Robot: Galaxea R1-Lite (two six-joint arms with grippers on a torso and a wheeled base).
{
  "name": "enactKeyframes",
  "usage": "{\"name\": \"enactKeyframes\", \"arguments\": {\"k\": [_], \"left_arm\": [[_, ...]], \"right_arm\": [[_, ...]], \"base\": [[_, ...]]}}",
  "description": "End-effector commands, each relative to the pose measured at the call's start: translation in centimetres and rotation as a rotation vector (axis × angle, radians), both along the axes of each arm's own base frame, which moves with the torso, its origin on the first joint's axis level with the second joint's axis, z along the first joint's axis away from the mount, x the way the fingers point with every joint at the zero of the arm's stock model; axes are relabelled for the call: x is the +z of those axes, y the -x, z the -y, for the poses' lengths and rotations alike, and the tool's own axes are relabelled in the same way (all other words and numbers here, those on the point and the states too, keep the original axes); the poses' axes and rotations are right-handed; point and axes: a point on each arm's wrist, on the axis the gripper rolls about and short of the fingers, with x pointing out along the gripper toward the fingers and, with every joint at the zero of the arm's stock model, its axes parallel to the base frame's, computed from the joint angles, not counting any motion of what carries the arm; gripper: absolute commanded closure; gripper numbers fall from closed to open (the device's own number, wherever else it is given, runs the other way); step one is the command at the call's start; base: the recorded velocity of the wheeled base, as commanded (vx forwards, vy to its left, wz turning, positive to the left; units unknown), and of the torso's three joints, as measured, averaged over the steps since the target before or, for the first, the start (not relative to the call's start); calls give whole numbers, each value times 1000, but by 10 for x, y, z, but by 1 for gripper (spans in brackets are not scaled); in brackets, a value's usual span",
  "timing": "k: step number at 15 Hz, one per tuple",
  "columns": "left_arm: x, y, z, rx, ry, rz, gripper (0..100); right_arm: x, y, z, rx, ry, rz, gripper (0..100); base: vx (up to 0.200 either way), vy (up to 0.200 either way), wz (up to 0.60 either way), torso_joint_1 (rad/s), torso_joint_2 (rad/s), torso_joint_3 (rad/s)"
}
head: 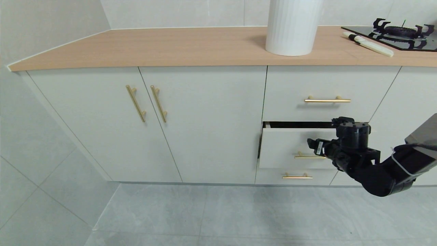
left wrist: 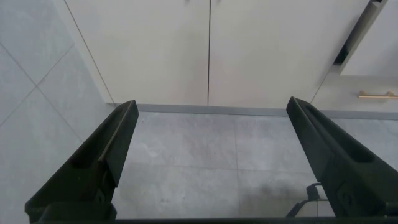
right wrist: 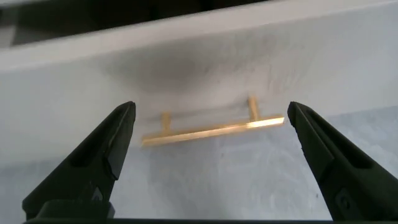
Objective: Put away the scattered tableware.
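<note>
A cream-coloured knife-like utensil [head: 368, 43] lies on the wooden counter [head: 153, 48] at the far right, beside the hob. Below it, the middle drawer [head: 283, 143] stands slightly pulled out, with a dark gap along its top. My right gripper [head: 317, 149] is open in front of that drawer, level with its gold handle [head: 305, 157]. In the right wrist view the handle [right wrist: 211, 129] lies just ahead between the spread fingers of the right gripper [right wrist: 208, 118], untouched. My left gripper [left wrist: 211, 118] is open and holds nothing, low over the grey floor tiles [left wrist: 186, 155].
A tall white ribbed cylinder [head: 292, 27] stands on the counter. A black gas hob [head: 399, 34] is at the back right. The top drawer [head: 327, 100] and bottom drawer [head: 297, 176] are closed, as are the double doors [head: 146, 102] to the left.
</note>
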Motion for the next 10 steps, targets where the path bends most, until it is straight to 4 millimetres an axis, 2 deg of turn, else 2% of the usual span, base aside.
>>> {"name": "enactKeyframes", "arguments": {"k": [1, 10], "left_arm": [[0, 0, 0, 1, 1, -2, 0], [0, 0, 0, 1, 1, -2, 0]], "right_arm": [[-22, -7, -2, -8, 13, -34, 0], [-34, -35, -4, -78, -1, 76, 0]], "base": [[0, 0, 0, 0, 0, 0], [0, 0, 0, 0, 0, 0]]}}
